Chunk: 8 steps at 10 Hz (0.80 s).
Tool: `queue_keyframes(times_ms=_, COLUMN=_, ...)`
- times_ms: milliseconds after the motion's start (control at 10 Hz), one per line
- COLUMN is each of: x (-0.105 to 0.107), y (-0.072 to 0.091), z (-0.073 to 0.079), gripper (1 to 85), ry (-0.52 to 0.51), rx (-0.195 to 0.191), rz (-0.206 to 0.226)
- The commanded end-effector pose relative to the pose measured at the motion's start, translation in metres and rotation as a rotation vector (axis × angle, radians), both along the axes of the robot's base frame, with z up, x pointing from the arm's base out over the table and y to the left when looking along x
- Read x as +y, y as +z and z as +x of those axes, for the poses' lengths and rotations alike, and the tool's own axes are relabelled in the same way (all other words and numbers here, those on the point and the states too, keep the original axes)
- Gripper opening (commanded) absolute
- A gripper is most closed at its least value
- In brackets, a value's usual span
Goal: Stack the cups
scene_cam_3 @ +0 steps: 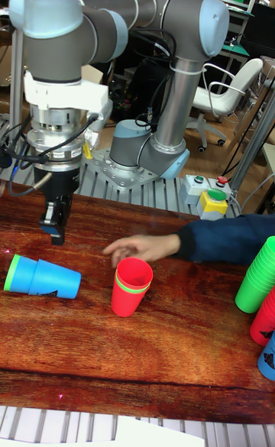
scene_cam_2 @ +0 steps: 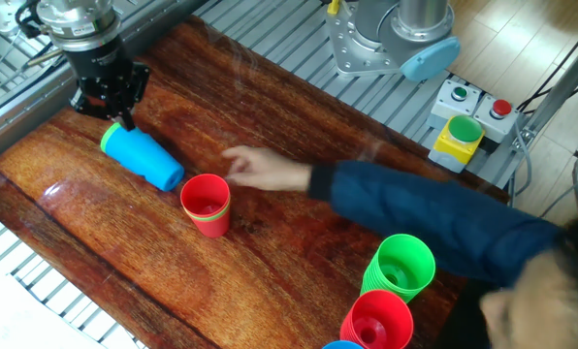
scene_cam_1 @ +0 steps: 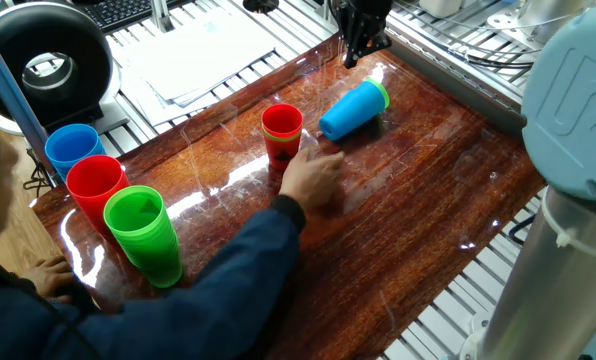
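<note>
A nested group of blue cups [scene_cam_1: 350, 112] with a green cup's rim [scene_cam_1: 380, 93] at its mouth lies on its side on the wooden table [scene_cam_1: 398, 220]. The same lying group appears in the other fixed view [scene_cam_2: 145, 161] and the tall fixed view [scene_cam_3: 47, 278]. An upright red cup stack [scene_cam_1: 282, 133] [scene_cam_2: 207, 205] [scene_cam_3: 131, 286] with a green rim between its cups stands beside it. My gripper [scene_cam_1: 353, 58] [scene_cam_2: 124, 118] [scene_cam_3: 55, 234] hangs shut and empty above the table's far edge, just beyond the lying cups.
A person's hand [scene_cam_1: 313, 175] [scene_cam_2: 255, 167] [scene_cam_3: 137, 247] reaches in next to the red stack. Tall green [scene_cam_1: 146, 235], red [scene_cam_1: 96, 185] and blue [scene_cam_1: 73, 148] piles stand at one end. A button box [scene_cam_2: 459, 136] and the arm's base [scene_cam_2: 391, 39] sit off the table.
</note>
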State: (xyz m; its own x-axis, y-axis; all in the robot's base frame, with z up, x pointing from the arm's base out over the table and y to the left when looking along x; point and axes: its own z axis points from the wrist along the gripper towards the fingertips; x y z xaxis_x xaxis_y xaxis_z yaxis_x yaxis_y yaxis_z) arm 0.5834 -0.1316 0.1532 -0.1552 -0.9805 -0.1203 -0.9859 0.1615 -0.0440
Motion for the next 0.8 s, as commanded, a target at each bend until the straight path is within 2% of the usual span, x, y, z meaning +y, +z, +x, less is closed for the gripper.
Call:
queue_keyframes(times_ms=0, x=0.003, y=0.012, z=0.001, gripper=1.3, ry=-0.071, rx=-0.009, rz=-0.007)
queue_keyframes(times_ms=100, x=0.000, y=0.012, z=0.000, gripper=1.3, ry=-0.097, rx=-0.003, rz=-0.009)
queue_keyframes(times_ms=200, x=-0.003, y=0.012, z=-0.005, gripper=1.3, ry=-0.168, rx=0.026, rz=-0.023)
queue_keyframes(times_ms=300, x=-0.011, y=0.012, z=-0.005, gripper=1.3, ry=-0.264, rx=0.031, rz=-0.046)
queue_keyframes(times_ms=400, x=-0.024, y=0.010, z=0.001, gripper=1.3, ry=-0.296, rx=0.005, rz=-0.088)
queue_keyframes(times_ms=500, x=-0.042, y=0.004, z=0.007, gripper=1.3, ry=-0.277, rx=-0.015, rz=-0.136)
queue_keyframes(times_ms=700, x=-0.058, y=-0.010, z=0.021, gripper=1.3, ry=-0.169, rx=-0.058, rz=-0.155)
